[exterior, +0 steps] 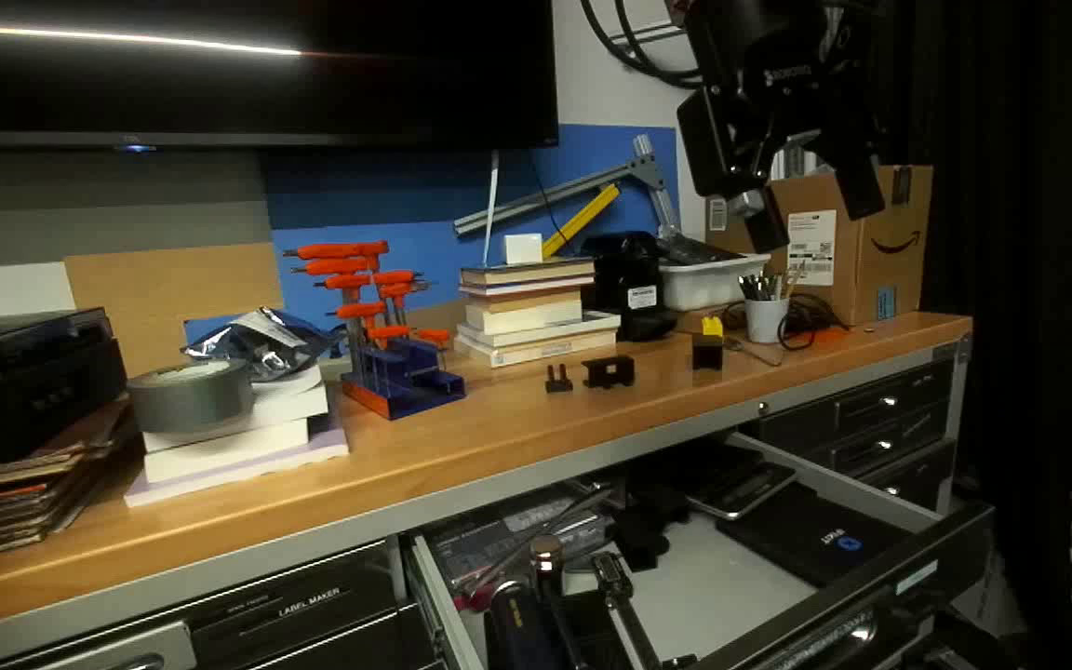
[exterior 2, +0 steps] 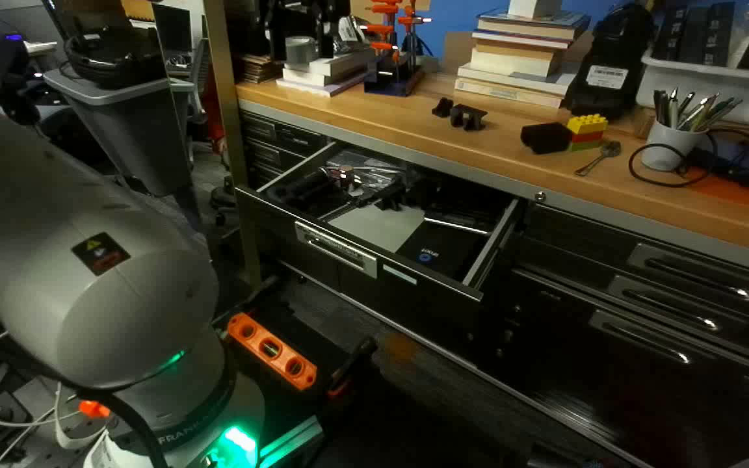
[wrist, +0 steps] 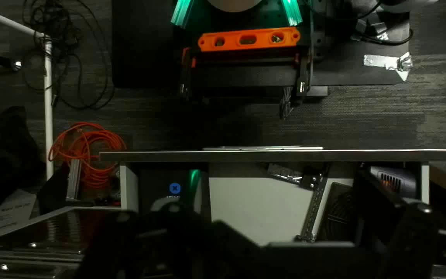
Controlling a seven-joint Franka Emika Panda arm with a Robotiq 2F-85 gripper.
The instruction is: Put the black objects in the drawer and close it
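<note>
Three small black objects are on the wooden worktop: a pronged piece (exterior: pixel 557 379), a bracket-like piece (exterior: pixel 609 371) beside it, and a block (exterior 2: pixel 545 138) next to yellow, red and green toy bricks. Below the worktop the drawer (exterior: pixel 713 572) is pulled out, its light grey bottom partly covered by tools and dark items. My gripper (exterior: pixel 815 210) hangs high above with its fingers spread and nothing between them. In the wrist view the drawer's front edge (wrist: pixel 277 156) runs across the middle, and the dark gripper parts hide the drawer's rear.
Behind the black objects stand a book stack (exterior: pixel 527 312), a red-orange hex key rack (exterior: pixel 396 372) and a black device (exterior 2: pixel 608 62). A pen cup (exterior 2: pixel 670 146) and a spoon (exterior 2: pixel 599 158) are near the toy bricks. Inside the drawer lie a caliper (wrist: pixel 314 211) and a black flat case (exterior: pixel 815 535).
</note>
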